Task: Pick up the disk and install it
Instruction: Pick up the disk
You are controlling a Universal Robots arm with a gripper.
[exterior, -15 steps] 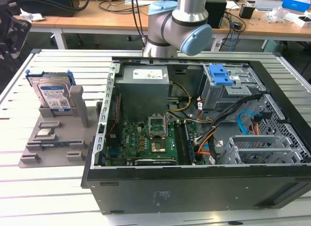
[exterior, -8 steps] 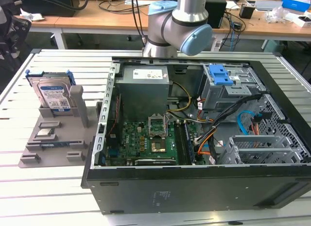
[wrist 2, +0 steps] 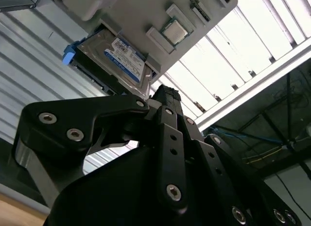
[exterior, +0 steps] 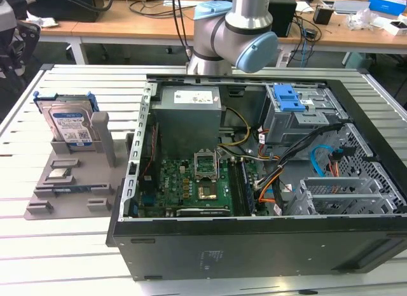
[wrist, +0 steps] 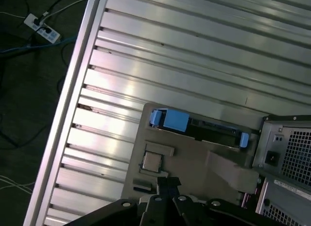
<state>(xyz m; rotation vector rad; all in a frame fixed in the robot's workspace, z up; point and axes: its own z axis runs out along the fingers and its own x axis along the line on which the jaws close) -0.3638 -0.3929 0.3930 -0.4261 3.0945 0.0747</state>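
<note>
Black end effector (wrist 2: 165, 92) links crowd both wrist views, fingertips drawn together on nothing, apart from the disk (wrist 2: 121, 58). One disk stands on edge in a grey holder (exterior: 105, 143) on the slatted desk (exterior: 44, 258), at the exterior view's left, just beside the open computer case (exterior: 254, 245). Its one label is white and blue with barcodes; a blue frame rims it. One square chip (wrist 2: 174, 31) lies in the same holder. One blue latch (exterior: 286, 97) sits inside the case.
</note>
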